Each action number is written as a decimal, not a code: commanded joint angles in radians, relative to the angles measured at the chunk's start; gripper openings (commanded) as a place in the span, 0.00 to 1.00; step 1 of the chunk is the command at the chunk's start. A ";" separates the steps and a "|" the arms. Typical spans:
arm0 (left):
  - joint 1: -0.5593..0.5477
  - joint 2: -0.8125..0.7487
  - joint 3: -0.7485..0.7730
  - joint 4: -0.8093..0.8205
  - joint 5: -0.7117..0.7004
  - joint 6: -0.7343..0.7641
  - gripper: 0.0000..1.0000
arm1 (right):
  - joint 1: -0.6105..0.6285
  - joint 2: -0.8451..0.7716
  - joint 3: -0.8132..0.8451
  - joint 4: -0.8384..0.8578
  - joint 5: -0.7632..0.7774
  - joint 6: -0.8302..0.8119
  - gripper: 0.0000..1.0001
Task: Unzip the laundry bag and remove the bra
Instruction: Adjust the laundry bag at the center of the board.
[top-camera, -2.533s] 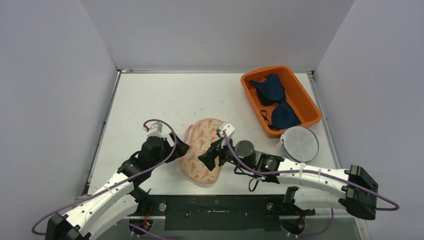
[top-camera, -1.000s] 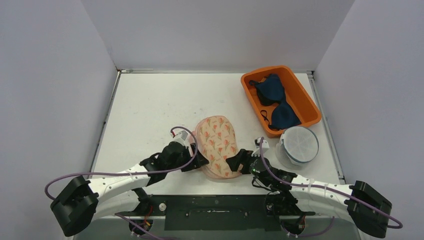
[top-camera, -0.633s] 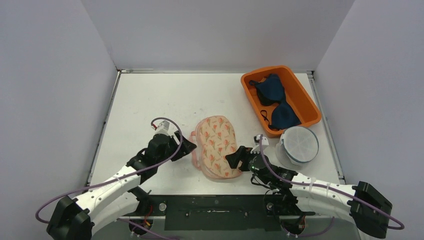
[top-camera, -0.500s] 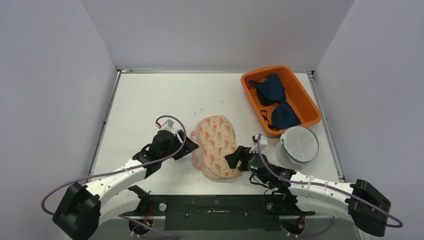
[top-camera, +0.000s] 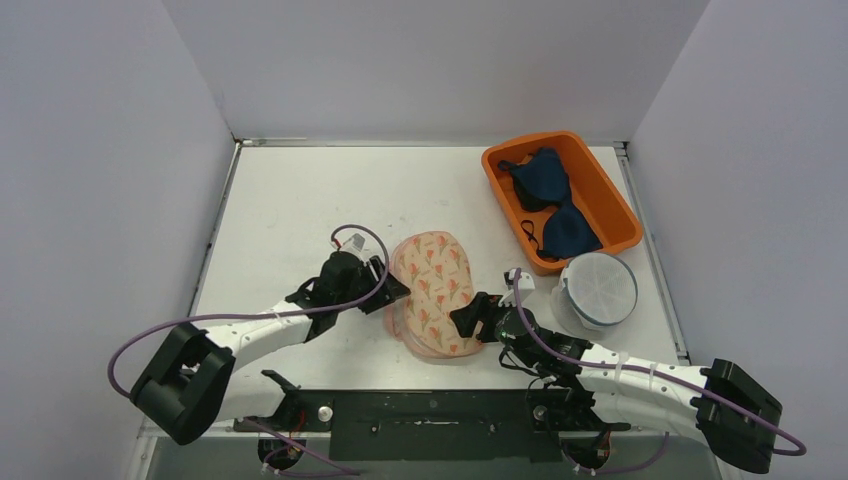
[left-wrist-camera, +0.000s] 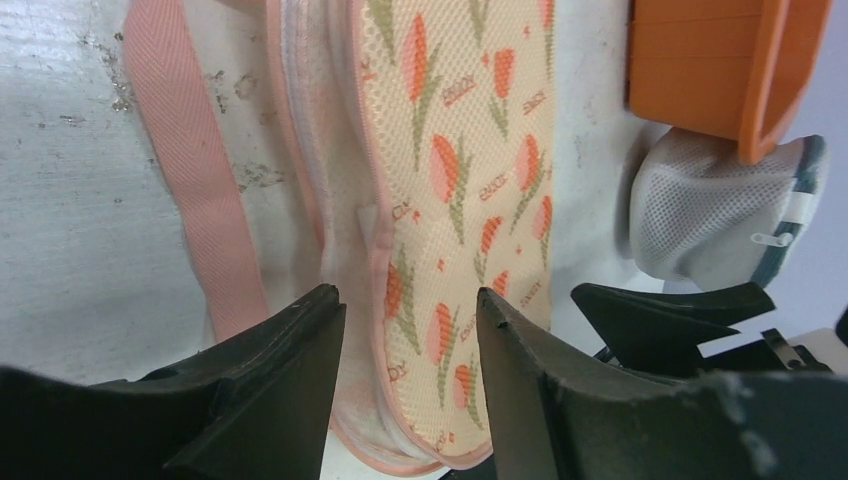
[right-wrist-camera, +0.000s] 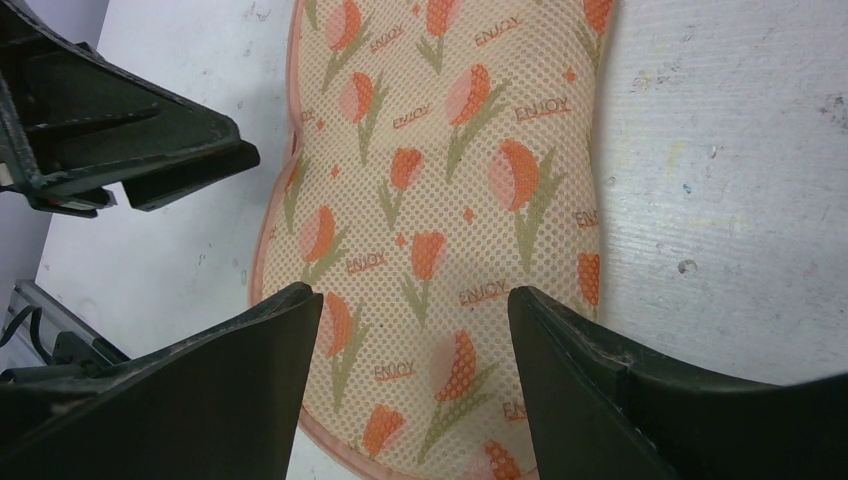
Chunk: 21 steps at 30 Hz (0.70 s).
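Two tools flank a floral mesh laundry bag (top-camera: 432, 292) lying low at centre frame on the worktop (top-camera: 300, 190). My left tool (top-camera: 397, 290) is spread at the bag's pink left rim. My right tool (top-camera: 458, 322) is spread at its lower right. Neither is pinching anything. I judge the bag light, soft and floppy, best held by its firmer zipped rim. Since half a second ago, the left tool has closed in on that rim.
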 joint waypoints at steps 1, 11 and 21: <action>-0.014 0.060 0.051 0.096 0.028 -0.002 0.49 | -0.007 -0.017 0.020 0.027 0.007 -0.015 0.69; -0.030 0.146 0.058 0.141 0.048 0.002 0.46 | -0.011 -0.032 0.012 0.014 0.018 -0.018 0.68; -0.040 0.159 0.040 0.176 0.071 0.009 0.15 | -0.012 -0.065 0.010 -0.017 0.032 -0.015 0.66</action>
